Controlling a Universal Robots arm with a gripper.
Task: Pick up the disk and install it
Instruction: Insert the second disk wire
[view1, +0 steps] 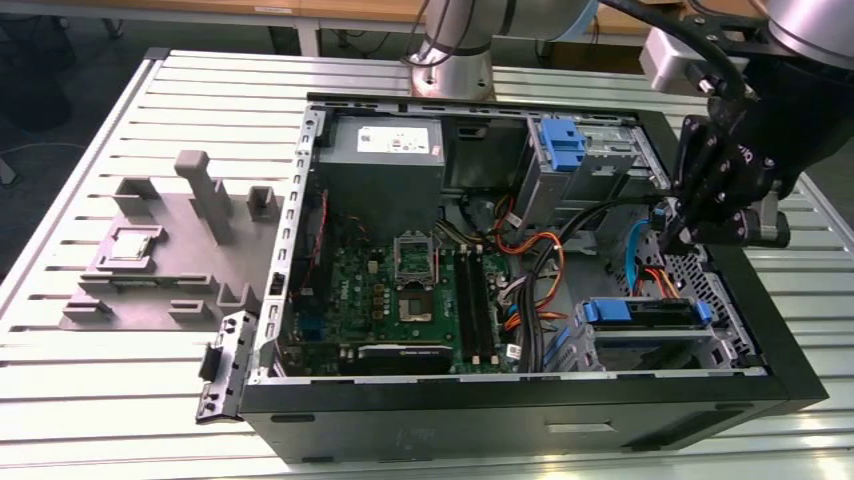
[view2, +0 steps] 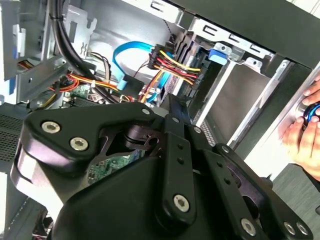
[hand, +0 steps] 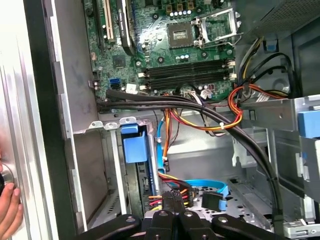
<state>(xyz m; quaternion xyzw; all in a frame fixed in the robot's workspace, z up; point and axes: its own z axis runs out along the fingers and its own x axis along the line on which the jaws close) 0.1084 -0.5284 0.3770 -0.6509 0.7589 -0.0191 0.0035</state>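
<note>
Tool over the open computer case, disk apparently already seated in its bay

In the exterior view the tool (view1: 694, 215) hangs over the right side of the open computer case (view1: 534, 420), above the tangle of cables (view1: 541, 270); I cannot tell whether it is wide or narrow, and nothing shows in its grip. The disk (view1: 643, 313), with its blue bracket, lies in the drive cage at the near right corner of the case, so the install looks largely done. A power supply (view1: 387, 140) with a white label sits at the far left; its print is too small to read. A person's hand (view2: 306, 131) rests at the edge of the slatted surface (view1: 120, 380).
</note>
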